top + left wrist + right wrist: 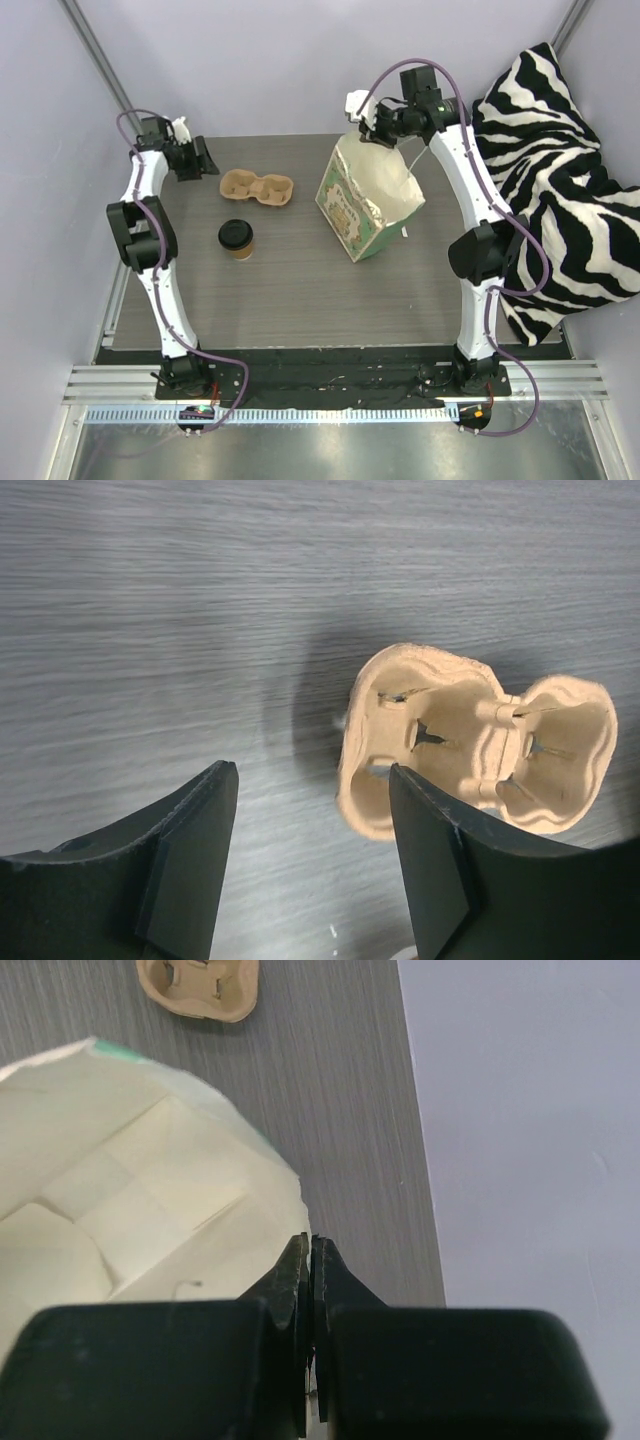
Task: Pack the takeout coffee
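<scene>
Right gripper [310, 1242] tight on bag [365, 200] rim, arm arched high; left gripper [312, 770] agape, empty.

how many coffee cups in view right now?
1. The lidded cup stands on the table, just on the near side of the carrier and left of the open bag. None shows inside the bag, though part of its interior is hidden.

Pulp carrier [257, 188], green bag [365, 205], zebra cushion [560, 170]

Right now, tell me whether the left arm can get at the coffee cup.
Probably yes: the left gripper is open, the coffee cup stands beside that arm, and the carrier and bag sit clear of it.
</scene>
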### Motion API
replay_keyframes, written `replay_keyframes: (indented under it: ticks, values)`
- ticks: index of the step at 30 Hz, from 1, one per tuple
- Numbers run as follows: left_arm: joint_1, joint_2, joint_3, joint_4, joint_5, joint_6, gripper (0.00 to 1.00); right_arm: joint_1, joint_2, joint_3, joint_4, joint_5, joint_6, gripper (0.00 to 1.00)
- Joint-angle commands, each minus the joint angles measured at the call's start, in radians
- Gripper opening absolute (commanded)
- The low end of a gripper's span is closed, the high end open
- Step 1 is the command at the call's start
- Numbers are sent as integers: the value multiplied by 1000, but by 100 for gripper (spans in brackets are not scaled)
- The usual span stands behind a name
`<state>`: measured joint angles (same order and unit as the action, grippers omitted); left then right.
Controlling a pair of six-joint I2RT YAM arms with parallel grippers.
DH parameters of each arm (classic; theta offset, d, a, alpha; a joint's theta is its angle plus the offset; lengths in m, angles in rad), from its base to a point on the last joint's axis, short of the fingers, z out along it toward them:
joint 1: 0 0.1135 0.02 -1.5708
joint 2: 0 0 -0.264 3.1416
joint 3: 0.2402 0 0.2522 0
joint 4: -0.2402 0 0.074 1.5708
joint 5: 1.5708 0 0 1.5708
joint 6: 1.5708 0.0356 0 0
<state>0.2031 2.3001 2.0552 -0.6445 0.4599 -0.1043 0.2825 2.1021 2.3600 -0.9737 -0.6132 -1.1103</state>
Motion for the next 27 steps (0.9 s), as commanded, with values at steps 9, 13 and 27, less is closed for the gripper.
replay_keyframes:
  ticks: [9,13,27]
  values:
    - [-50,104,26,25,48,2,60,80,-88,73,-148,265,369,1]
    - [-48,107,28,29,51,-3,41,83,-91,90,-171,296,469,1]
    - [-41,-189,250,-142,181,142,0,87,-149,32,-148,385,659,1]
